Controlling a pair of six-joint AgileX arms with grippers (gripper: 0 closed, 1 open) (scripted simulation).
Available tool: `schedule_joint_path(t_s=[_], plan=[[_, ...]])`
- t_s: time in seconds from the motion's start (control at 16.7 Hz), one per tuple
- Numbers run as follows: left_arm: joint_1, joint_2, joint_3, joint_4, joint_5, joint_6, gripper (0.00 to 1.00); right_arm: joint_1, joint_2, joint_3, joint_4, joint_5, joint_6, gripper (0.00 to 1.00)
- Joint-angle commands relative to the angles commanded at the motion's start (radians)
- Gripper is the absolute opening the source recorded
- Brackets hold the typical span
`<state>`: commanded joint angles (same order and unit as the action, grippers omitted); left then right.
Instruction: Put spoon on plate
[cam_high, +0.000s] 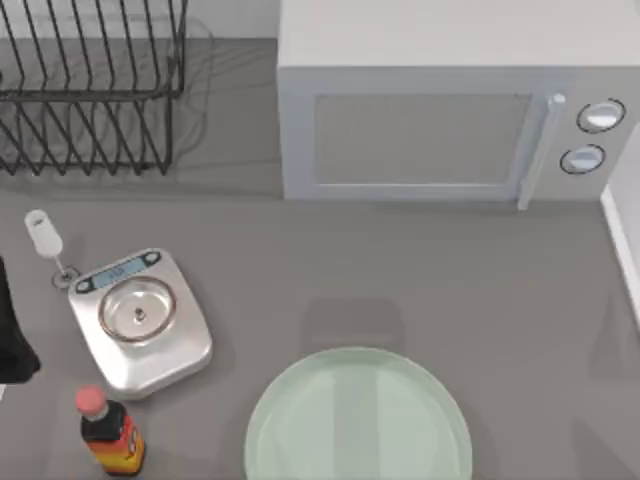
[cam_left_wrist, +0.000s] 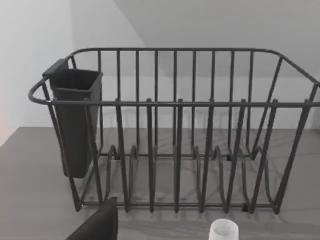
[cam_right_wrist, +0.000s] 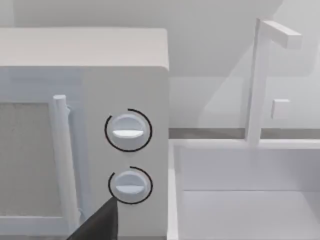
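The white spoon (cam_high: 42, 235) lies on the table at the far left, its thick handle toward the back and its thin neck running down to the small bowl at the corner of the steel scale (cam_high: 140, 320). Its handle (cam_left_wrist: 223, 231) also shows in the left wrist view, in front of the rack. The pale mint-green plate (cam_high: 290, 400) rests at the front centre, cut off by the picture's bottom edge. My left arm (cam_high: 12, 335) is a dark shape at the left edge, in front of the spoon and apart from it. A dark part of my right gripper (cam_right_wrist: 97, 225) faces the microwave knobs.
A black wire dish rack (cam_high: 90, 90) with a dark cutlery holder (cam_left_wrist: 75, 120) stands at the back left. A white microwave (cam_high: 440, 120) fills the back right, with a white sink (cam_right_wrist: 245, 200) beside it. A red-capped bottle (cam_high: 110, 432) stands at the front left.
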<state>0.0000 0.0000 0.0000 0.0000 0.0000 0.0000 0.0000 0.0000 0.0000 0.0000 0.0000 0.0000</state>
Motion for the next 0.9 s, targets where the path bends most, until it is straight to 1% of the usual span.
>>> schedule_joint_path(t_s=[0.24,0.42,0.6,0.9], plan=[[0.004,0.034,0.03,-0.033,0.0,0.004,1.0,0.0,0.0,0.0,0.0,0.0,0.0,1.0],[0.016,0.163,0.129,-0.148,0.001,0.016,1.0,0.0,0.0,0.0,0.0,0.0,0.0,1.0],[0.032,0.388,0.27,-0.323,0.003,0.034,1.0,0.0,0.0,0.0,0.0,0.0,0.0,1.0],[0.064,0.874,0.523,-0.659,0.005,0.067,1.0,0.0,0.0,0.0,0.0,0.0,0.0,1.0]])
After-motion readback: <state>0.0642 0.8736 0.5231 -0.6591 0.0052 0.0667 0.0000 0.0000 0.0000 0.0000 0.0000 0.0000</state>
